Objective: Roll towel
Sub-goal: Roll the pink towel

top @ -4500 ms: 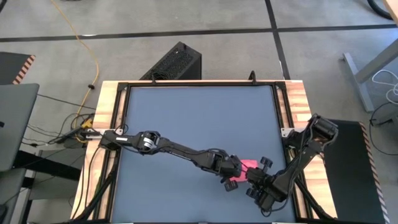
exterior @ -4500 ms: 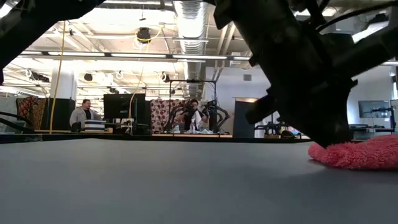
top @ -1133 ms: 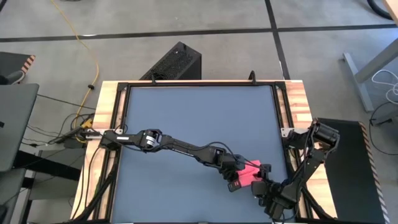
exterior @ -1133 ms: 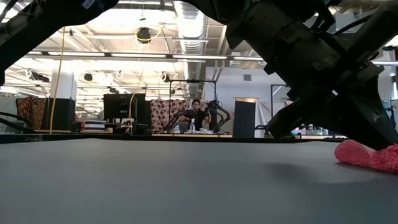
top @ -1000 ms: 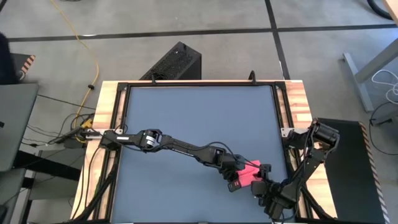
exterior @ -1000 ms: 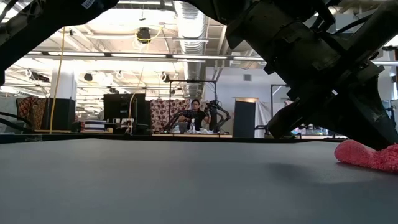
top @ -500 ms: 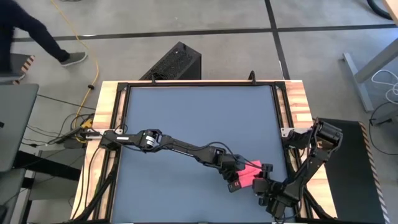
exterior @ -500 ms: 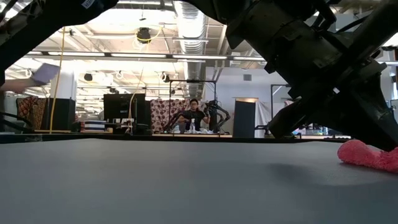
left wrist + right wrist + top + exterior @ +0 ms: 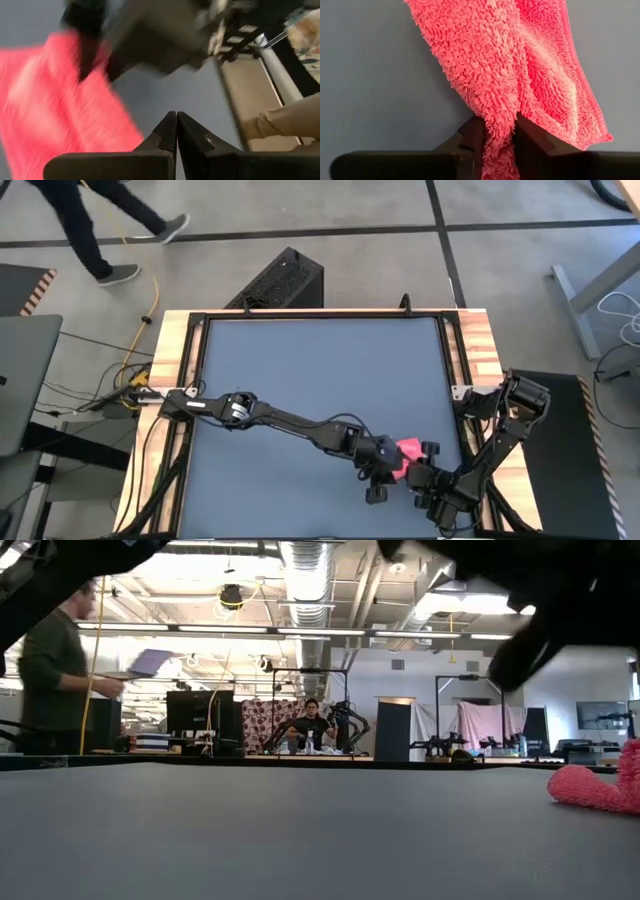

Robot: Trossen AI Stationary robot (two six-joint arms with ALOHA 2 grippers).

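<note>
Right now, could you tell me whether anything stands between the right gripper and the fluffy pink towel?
Nothing visible does. The right gripper already has a fold of the fluffy pink towel between its fingers. The left gripper, shut and empty, hovers just beside the cloth, above the dark grey tabletop.

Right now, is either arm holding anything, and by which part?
The right tool pinches the pink towel at a bunched edge. The left tool is shut and empty, beside the towel.

Bright ceiling lights [image 9: 300,632] glare in the low view; left wrist view motion-blurred.
</note>
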